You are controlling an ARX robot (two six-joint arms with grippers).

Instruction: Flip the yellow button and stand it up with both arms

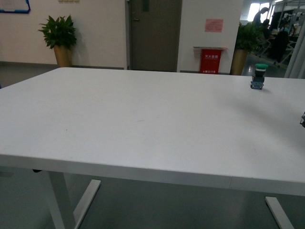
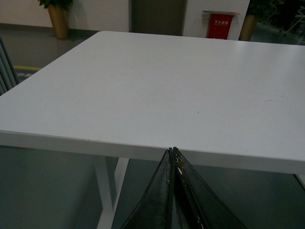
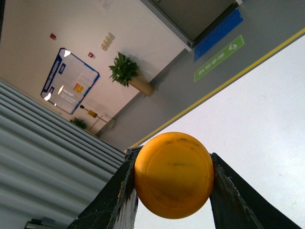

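My right hand [image 3: 172,161] pinching yellow button [image 3: 174,175], fingers touching cap rim both sides, cap face toward wrist camera, desk [image 3: 267,119] behind. My left hand [image 2: 173,150] pressed together, empty, at near desk edge. Far right of desk: green-capped switch [image 1: 259,76], upright.

The yellow button [image 3: 174,175] shows a smooth, faintly scuffed plastic cap. The white table [image 1: 143,119] looks matt and smooth throughout.
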